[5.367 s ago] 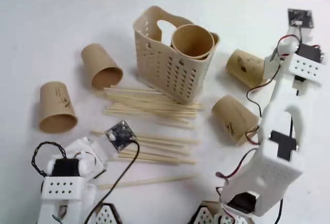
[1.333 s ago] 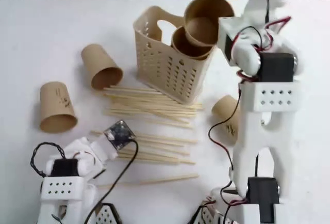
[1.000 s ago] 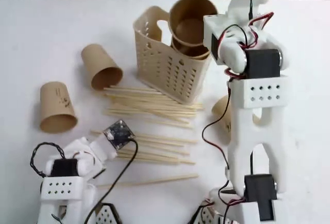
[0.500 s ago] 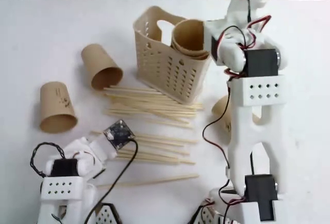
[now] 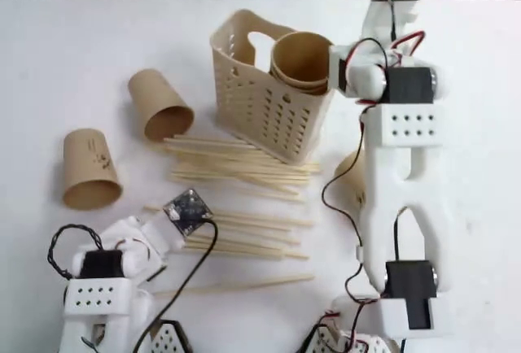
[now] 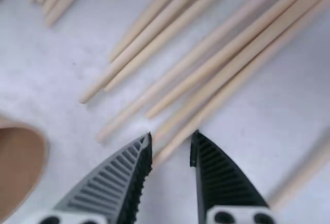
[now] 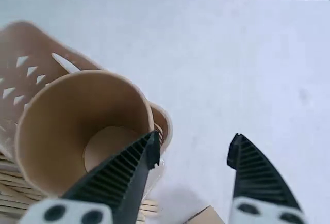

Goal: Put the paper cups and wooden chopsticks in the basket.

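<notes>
1. Basket (image 5: pixel 264 101) stands upright toward the far side of the table (image 5: pixel 81 44). Paper cups are nested in its end nearest the right arm. The top cup (image 5: pixel 301 60) sits tilted, and a second rim peeks out below it. How many are stacked beneath is hard to count.
2. Right gripper (image 7: pixel 195 146) hangs just beside that top cup with its fingers spread wide and nothing between them. One finger overlaps the cup's rim in the right wrist view, possibly touching it.
3. Another cup (image 5: pixel 348 176) lies on the table, mostly hidden behind the right arm.
4. Two more lie on their sides on the basket's other side: a nearer cup (image 5: pixel 159 105) and a farther cup (image 5: pixel 88 170).
5. Wooden chopsticks (image 5: pixel 244 166) lie loosely scattered in front of the basket.
6. Left gripper (image 6: pixel 170 146) sits low over the table with its fingers slightly parted and gripping nothing. Chopstick ends lie just ahead of its tips. A brown cup rim (image 6: pixel 18 167) is cut off at the edge of the left wrist view.
</notes>
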Robot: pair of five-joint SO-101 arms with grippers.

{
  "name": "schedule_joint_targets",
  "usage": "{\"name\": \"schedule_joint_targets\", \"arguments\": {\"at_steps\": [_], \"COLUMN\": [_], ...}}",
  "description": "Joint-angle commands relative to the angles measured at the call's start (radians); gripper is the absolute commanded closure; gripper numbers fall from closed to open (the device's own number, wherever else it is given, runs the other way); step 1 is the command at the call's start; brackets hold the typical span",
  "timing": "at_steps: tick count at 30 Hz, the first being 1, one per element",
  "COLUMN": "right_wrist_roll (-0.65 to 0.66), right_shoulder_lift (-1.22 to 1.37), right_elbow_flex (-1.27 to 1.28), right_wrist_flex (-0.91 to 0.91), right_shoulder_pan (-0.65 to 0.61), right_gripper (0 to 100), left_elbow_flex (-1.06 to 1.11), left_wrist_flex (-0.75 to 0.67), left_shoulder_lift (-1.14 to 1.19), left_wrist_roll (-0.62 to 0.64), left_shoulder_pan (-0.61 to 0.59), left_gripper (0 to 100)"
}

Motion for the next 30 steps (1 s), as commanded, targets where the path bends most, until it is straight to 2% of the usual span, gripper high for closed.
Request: {"name": "schedule_joint_targets", "arguments": {"at_steps": [1,10,17,22,25,30], "right_wrist_roll": [0.008,0.008,0.018,0.210,0.281,0.382], "right_shoulder_lift": [0.025,0.081,-0.127,-0.277,-0.325,-0.409], "right_elbow_flex": [-0.006,-0.020,-0.063,-0.049,0.011,0.292], "right_wrist_flex": [-0.027,-0.027,0.125,0.271,0.358,0.344], "right_shoulder_pan": [-0.002,0.005,0.047,0.047,0.077,0.191], "right_gripper": [77.2,77.2,77.0,76.9,76.9,76.9], "left_elbow_flex": [0.005,0.005,0.005,0.005,0.005,0.005], "left_wrist_flex": [-0.020,-0.020,-0.020,-0.020,-0.020,-0.020], "left_shoulder_lift": [0.008,0.008,0.008,0.008,0.008,0.008], "left_wrist_roll": [0.012,0.012,0.012,0.012,0.012,0.012], "left_shoulder_pan": [-0.022,-0.022,-0.022,-0.021,-0.021,-0.022], "left_gripper": [85,85,85,85,85,85]}}
